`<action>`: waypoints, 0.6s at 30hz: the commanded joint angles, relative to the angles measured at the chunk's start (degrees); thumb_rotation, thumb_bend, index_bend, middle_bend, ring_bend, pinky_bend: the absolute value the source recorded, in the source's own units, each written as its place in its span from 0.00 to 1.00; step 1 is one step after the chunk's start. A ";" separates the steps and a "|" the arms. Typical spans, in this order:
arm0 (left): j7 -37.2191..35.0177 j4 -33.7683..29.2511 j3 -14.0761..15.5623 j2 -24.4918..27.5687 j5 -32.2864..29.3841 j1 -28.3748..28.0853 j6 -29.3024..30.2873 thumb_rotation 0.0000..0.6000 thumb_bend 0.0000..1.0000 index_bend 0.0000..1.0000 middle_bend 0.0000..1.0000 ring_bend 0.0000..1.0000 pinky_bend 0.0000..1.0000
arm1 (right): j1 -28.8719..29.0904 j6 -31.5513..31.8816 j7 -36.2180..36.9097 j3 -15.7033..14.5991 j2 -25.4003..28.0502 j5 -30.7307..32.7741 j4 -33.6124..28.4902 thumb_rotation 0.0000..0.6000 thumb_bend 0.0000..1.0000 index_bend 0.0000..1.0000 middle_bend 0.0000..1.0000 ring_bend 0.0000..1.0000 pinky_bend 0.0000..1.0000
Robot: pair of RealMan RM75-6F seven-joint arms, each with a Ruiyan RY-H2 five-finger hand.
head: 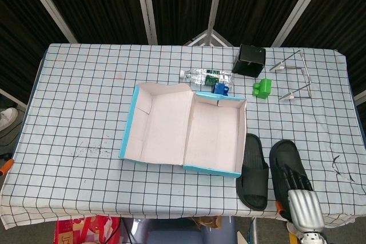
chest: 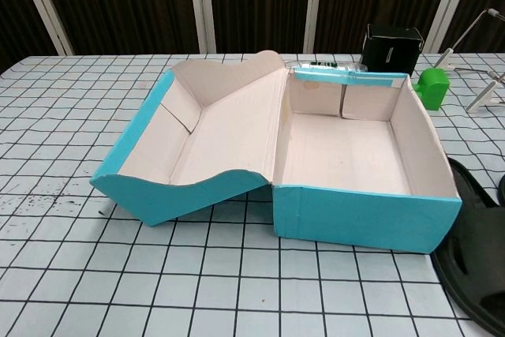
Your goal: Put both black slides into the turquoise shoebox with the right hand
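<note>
- Your right robot hand [head: 298, 194] is cut off at the frame's bottom right; its dark fingers overlap the right slide [head: 286, 161]; grip undeterminable.
- Both slides, including the left slide [head: 254, 170], lie on the desk [head: 86, 101] right of the open shoebox [head: 214, 135].

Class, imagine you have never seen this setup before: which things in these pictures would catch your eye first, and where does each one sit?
The open turquoise shoebox stands out at the middle of the checked table, its lid flung out to the left and its inside bare. Just right of it, near the front edge, lie two black slides side by side. The silver right hand reaches over the slide farther from the box.
</note>
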 commanded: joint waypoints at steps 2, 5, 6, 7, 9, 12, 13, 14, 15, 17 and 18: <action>0.21 -0.03 0.02 -0.04 -0.01 -0.01 -0.02 1.00 0.20 0.10 0.03 0.00 0.08 | 0.75 -1.15 -1.52 0.45 -2.44 -0.54 1.50 1.00 0.31 0.03 0.05 0.10 0.14; 0.26 -0.02 -0.04 -0.07 -0.13 -0.03 -0.08 1.00 0.20 0.10 0.03 0.00 0.08 | 1.21 -1.13 -2.50 1.45 -3.99 -0.64 2.54 1.00 0.31 0.03 0.05 0.10 0.13; 0.30 0.00 -0.06 -0.07 -0.19 -0.05 -0.13 1.00 0.20 0.10 0.03 0.00 0.08 | 1.32 -1.20 -2.82 1.63 -4.42 -0.63 2.81 1.00 0.31 0.02 0.05 0.10 0.13; 0.36 0.02 -0.09 -0.10 -0.26 -0.07 -0.17 1.00 0.20 0.10 0.03 0.00 0.08 | 1.44 -1.40 -3.05 1.72 -4.74 -0.56 3.00 1.00 0.31 0.02 0.05 0.10 0.13; 0.51 0.05 -0.12 -0.17 -0.38 -0.14 -0.30 1.00 0.20 0.10 0.03 0.00 0.08 | 1.72 -2.05 -3.24 1.85 -5.21 -0.10 3.16 1.00 0.31 0.03 0.05 0.10 0.13; 0.85 -0.02 -0.06 -0.24 -0.32 -0.24 -0.48 1.00 0.20 0.10 0.03 0.00 0.08 | 2.12 -2.86 -3.55 2.20 -5.81 0.72 3.52 1.00 0.31 0.03 0.05 0.10 0.13; 1.00 -0.06 -0.02 -0.26 -0.26 -0.26 -0.50 1.00 0.20 0.10 0.03 0.00 0.08 | 2.24 -3.15 -3.71 2.28 -6.02 1.03 3.69 1.00 0.31 0.03 0.05 0.10 0.13; 1.14 -0.09 0.02 -0.28 -0.21 -0.27 -0.50 1.00 0.20 0.10 0.03 0.00 0.08 | 2.35 -3.44 -3.86 2.31 -6.23 1.33 3.84 1.00 0.31 0.03 0.05 0.10 0.13; 1.26 -0.12 0.03 -0.32 -0.18 -0.28 -0.49 1.00 0.20 0.10 0.03 0.00 0.08 | 2.47 -3.85 -4.03 2.29 -6.44 1.70 4.00 1.00 0.31 0.03 0.05 0.10 0.13; 1.46 -0.16 0.01 -0.36 -0.22 -0.27 -0.44 1.00 0.20 0.10 0.03 0.00 0.08 | 2.64 -4.49 -4.30 2.27 -6.73 2.42 4.18 1.00 0.31 0.03 0.05 0.10 0.13; 1.58 -0.16 -0.03 -0.39 -0.31 -0.29 -0.46 1.00 0.20 0.10 0.03 0.00 0.08 | 2.74 -4.74 -4.43 2.32 -6.90 2.74 4.27 1.00 0.31 0.03 0.05 0.10 0.13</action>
